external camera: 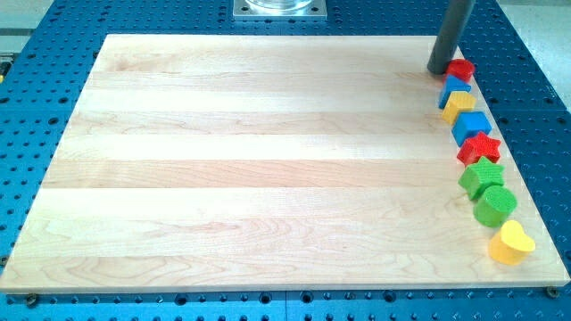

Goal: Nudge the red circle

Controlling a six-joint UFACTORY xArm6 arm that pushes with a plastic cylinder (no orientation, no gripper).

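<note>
My tip (440, 70) rests on the wooden board (250, 160) near its top right corner. A red block (461, 69), whose shape I cannot make out clearly, lies just to the right of the tip, touching it or nearly so. It heads a line of blocks running down the board's right edge: a blue block (455, 86), a yellow block (459, 105), a blue block (470, 127), a red star (479, 147), a green block (482, 176), a green circle (495, 205) and a yellow heart (511, 242).
The board lies on a blue perforated table (36, 107). A metal mount (279, 9) sits at the view's top, just beyond the board's far edge. The blocks lie close to the board's right edge.
</note>
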